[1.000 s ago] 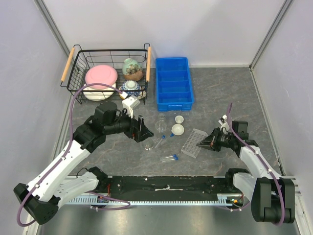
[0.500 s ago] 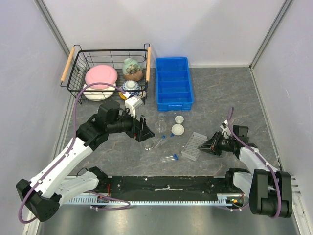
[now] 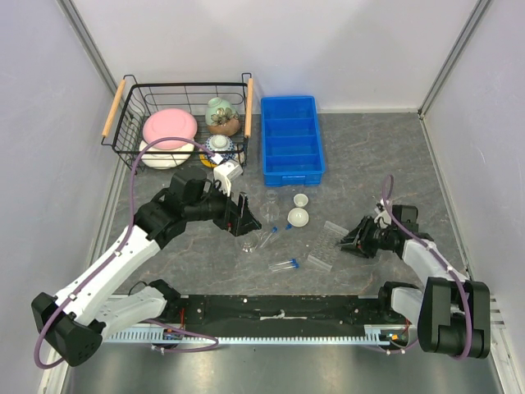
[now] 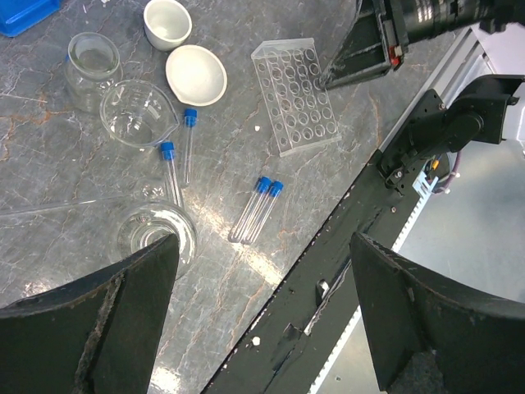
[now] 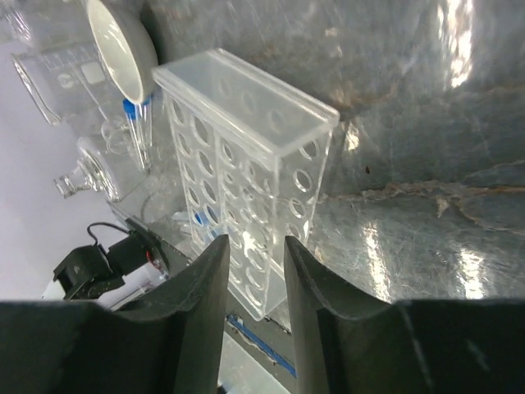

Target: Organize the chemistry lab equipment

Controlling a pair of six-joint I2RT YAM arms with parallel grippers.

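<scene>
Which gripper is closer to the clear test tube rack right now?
Right. The right gripper sits just right of the test tube rack; the left gripper hangs over the flasks, well to its left.

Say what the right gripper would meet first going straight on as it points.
The clear rack. Its near corner sits right at the right gripper's tips, seemingly just inside their gap, so contact would come almost at once, though depth is hard to judge.
</scene>
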